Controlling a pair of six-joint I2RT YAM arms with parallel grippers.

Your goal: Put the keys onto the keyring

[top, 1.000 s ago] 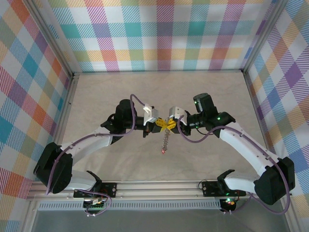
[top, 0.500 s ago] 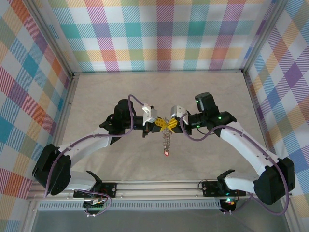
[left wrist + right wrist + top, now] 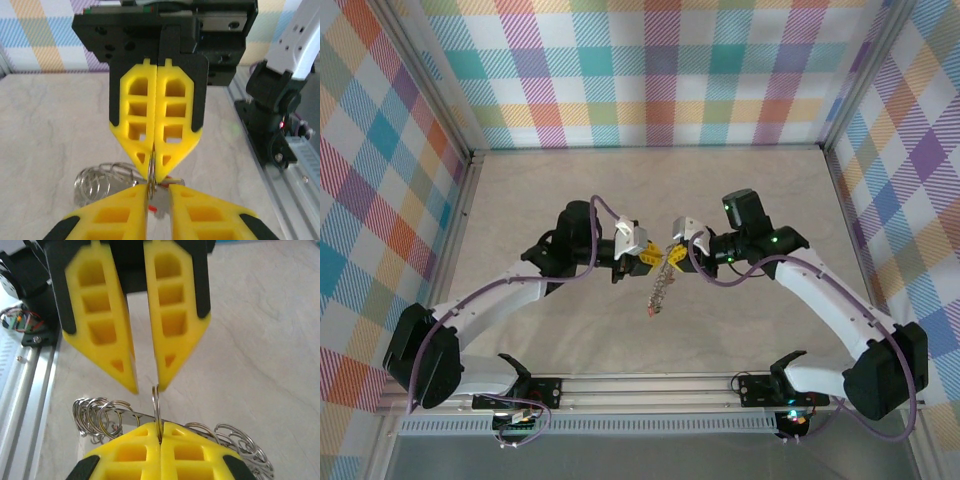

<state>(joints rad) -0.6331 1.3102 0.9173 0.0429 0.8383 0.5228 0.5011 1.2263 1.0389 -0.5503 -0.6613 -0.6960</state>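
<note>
The string of wire loops [image 3: 660, 290] has swung toward the left edge since a moment ago. My left arm [image 3: 510, 295] has shifted a little that way too.

The two claws meet tip to tip over the middle of the desk [image 3: 540, 190]. My right claw [image 3: 160, 432] is pinched tight on the keyring [image 3: 156, 405], a thin ring standing on its edge. My left claw [image 3: 148, 385] is a little bit apart, just a narrow gap. The top of the ring pokes up into that gap, but I cannot tell if the fingers touch it.

From above, the loops trail from the claws toward the near edge. A red key [image 3: 653, 313] dangles at the far end of them.
</note>
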